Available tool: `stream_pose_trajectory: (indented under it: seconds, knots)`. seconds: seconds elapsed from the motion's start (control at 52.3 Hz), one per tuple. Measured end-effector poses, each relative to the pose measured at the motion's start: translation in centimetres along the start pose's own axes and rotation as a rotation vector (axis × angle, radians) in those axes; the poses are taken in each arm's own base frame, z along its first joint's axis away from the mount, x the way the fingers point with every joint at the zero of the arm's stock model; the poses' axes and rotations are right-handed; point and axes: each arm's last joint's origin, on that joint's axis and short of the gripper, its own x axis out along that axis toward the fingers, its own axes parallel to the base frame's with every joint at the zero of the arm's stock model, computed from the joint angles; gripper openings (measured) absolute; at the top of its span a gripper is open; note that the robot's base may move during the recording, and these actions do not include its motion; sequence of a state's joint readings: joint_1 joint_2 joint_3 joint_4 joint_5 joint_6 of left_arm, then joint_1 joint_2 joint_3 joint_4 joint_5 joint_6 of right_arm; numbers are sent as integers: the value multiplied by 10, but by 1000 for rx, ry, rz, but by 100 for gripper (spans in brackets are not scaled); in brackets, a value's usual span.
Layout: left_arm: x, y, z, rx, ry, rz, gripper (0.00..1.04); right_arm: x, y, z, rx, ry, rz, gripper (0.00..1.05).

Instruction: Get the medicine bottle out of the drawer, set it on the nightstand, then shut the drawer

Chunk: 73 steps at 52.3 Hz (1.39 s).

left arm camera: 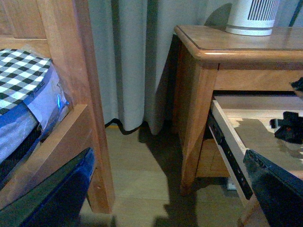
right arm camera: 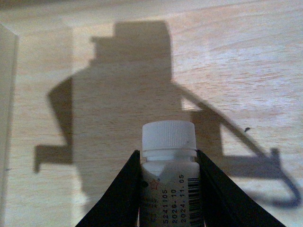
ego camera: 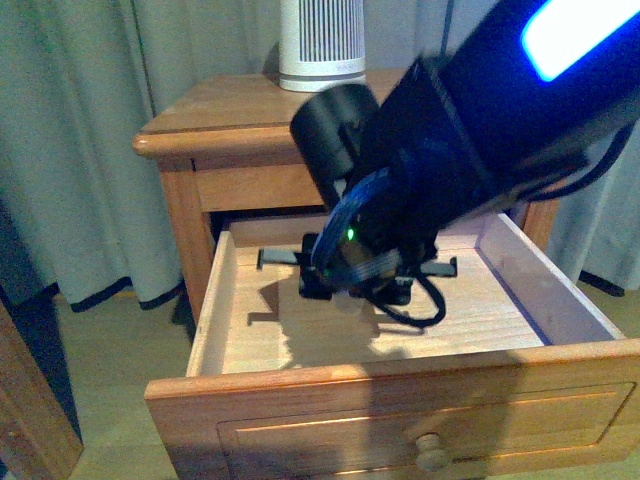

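Pale curtains point(ego camera: 80, 150) hang behind a wooden nightstand point(ego camera: 220, 110) on a wood-look floor point(left arm camera: 137, 161); in the left wrist view a bed frame point(left arm camera: 90, 94) with a checked cloth point(left arm camera: 19, 75) stands well apart from it. A white ribbed device point(ego camera: 322, 45), cut off by the upper edge of the front view, rests at the back of the nightstand's top. The drawer point(ego camera: 400, 390) is pulled far out, its pale inside exposed and its round knob point(ego camera: 431, 452) just above the lower edge. The right arm point(ego camera: 470, 130), blurred and filling much of the front view, reaches down into the drawer, where the right gripper point(right arm camera: 168, 153) shows only as a dark mass that hides whatever it holds. The right wrist view shows this: the two black fingers point(right arm camera: 123, 189) are pressed against either side of the medicine bottle point(right arm camera: 169, 175), just below its white ribbed cap, over the drawer's pale wood bottom and the arm's shadow. The printed label is cut off at the frame edge, and whether the bottle touches the wood cannot be told. The left gripper point(left arm camera: 168, 158) is out of the front view; its dark fingers point(left arm camera: 274, 189) appear only at the corners of the left wrist view, spread wide with nothing between them, beside the drawer's side.
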State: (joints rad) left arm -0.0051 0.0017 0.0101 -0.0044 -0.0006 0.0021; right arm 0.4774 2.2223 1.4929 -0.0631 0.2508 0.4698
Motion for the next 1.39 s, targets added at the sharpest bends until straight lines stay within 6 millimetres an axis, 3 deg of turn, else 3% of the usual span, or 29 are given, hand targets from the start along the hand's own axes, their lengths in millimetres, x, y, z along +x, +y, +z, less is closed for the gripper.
stream_pose_trajectory:
  seconds: [0.191, 0.287, 0.382, 0.516, 0.611, 0.65, 0.841, 1.013, 1.051, 1.146, 1.242, 1.318, 1.395]
  knots:
    - [0, 0, 0, 0, 0, 0, 98, -68, 0, 35, 113, -32, 29, 30]
    - [0, 0, 0, 0, 0, 0, 98, -119, -17, 75, 167, -155, 29, 30]
    - [0, 0, 0, 0, 0, 0, 98, -137, -44, 118, 195, -306, -35, 30]
    - [0, 0, 0, 0, 0, 0, 98, -135, -77, 160, 201, -394, -105, 30]
    - [0, 0, 0, 0, 0, 0, 98, -120, -96, 184, 196, -430, -155, 30]
    - [0, 0, 0, 0, 0, 0, 98, -104, -103, 193, 186, -425, -169, 30]
    - [0, 0, 0, 0, 0, 0, 98, -50, -102, 199, 153, -392, -194, 30]
    - [0, 0, 0, 0, 0, 0, 98, -23, -100, 196, 150, -377, -228, 30]
    - [0, 0, 0, 0, 0, 0, 98, -21, -100, 195, 148, -375, -230, 35]
    - [0, 0, 0, 0, 0, 0, 98, -19, -99, 194, 152, -405, -207, 53]
    - [0, 0, 0, 0, 0, 0, 98, -29, -97, 192, 145, -446, -147, 73]
    - [0, 0, 0, 0, 0, 0, 98, -50, -95, 193, 137, -489, -107, 86]
    - [0, 0, 0, 0, 0, 0, 98, -89, -95, 196, 131, -561, -57, 99]
